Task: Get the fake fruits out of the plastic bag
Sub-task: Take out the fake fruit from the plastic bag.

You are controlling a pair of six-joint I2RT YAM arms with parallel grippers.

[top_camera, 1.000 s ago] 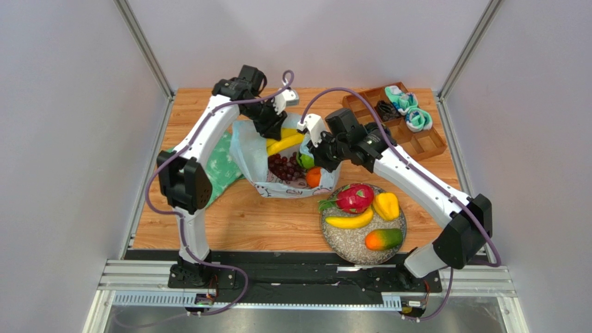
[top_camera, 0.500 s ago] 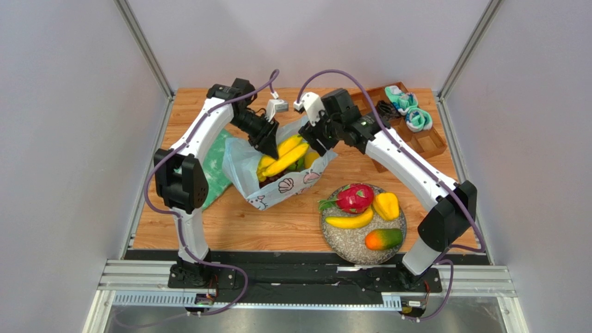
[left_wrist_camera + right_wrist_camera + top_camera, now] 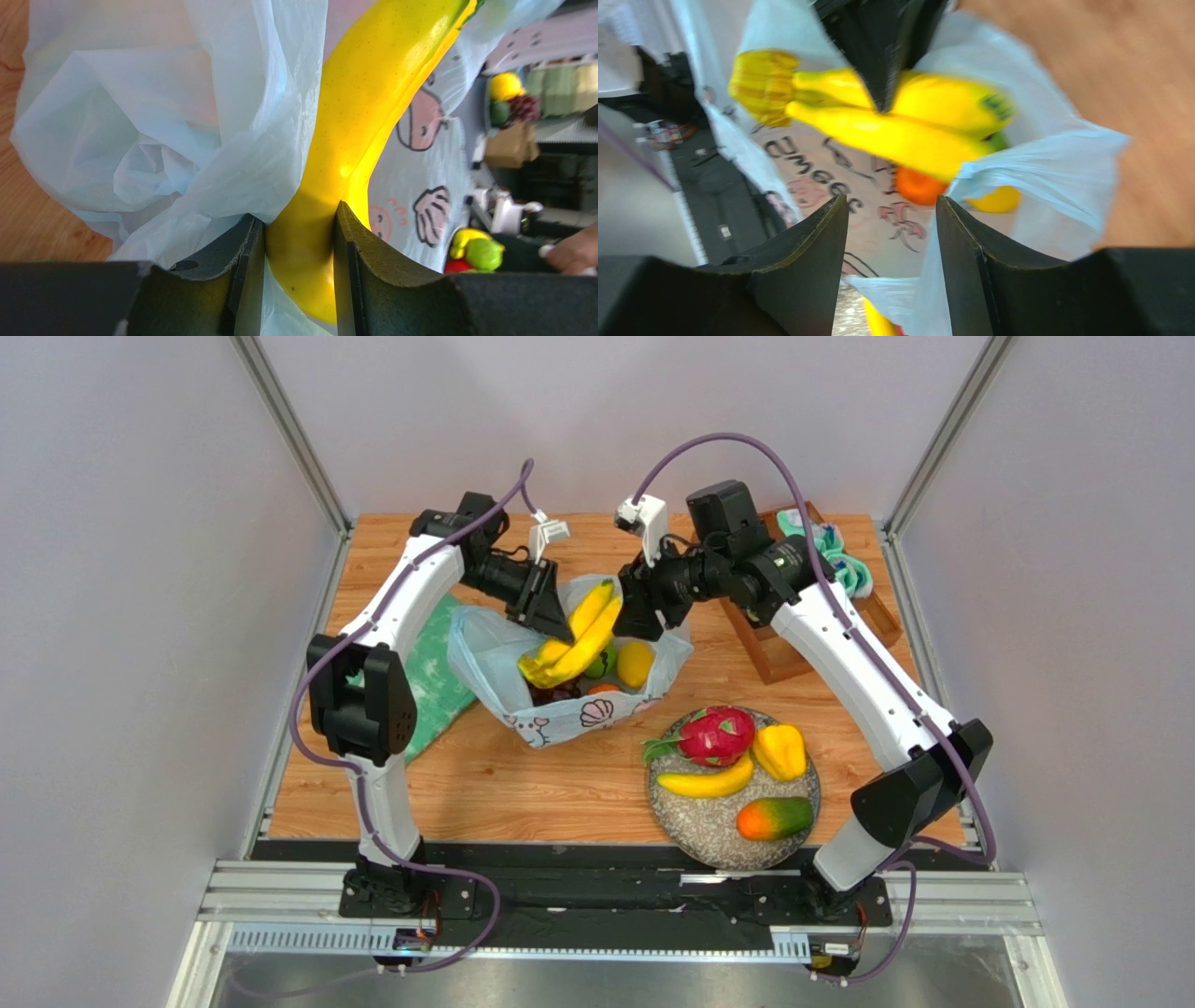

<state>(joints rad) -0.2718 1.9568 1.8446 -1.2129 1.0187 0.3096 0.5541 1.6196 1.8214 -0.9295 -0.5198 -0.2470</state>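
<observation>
- Fake fruits (image 3: 572,647) fill the plastic bag (image 3: 561,717), which sits under the tips of both grippers.
- Left gripper (image 3: 298,222) has its jaws pinching a banana (image 3: 365,105), with a fold of bag film caught against one jaw.
- Right gripper (image 3: 891,204) has its jaws spread with nothing between them. An orange (image 3: 917,187) lies well below their tips, inside the bag.
- More fruits lie on a plate (image 3: 671,826), well apart from both jaws.
</observation>
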